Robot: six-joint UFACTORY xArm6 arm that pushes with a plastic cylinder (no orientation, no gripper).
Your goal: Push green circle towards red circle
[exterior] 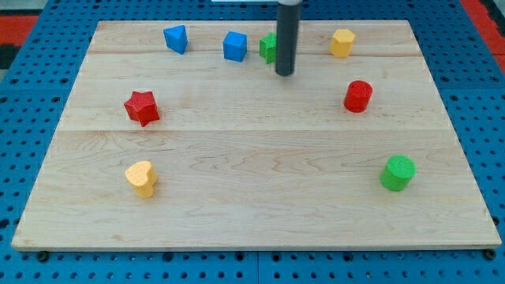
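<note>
In the camera view, our rod comes down near the worktop's (pixel 252 158) top edge, and my tip (pixel 284 73) rests just beside a green block (pixel 267 46) that the rod partly hides, so we cannot tell its shape. We carry no hand, only this rod. The green circle (pixel 398 173) sits near the bottom right corner, well apart from my tip. The red circle (pixel 357 95) stands above it, by the right edge, the two clearly apart.
</note>
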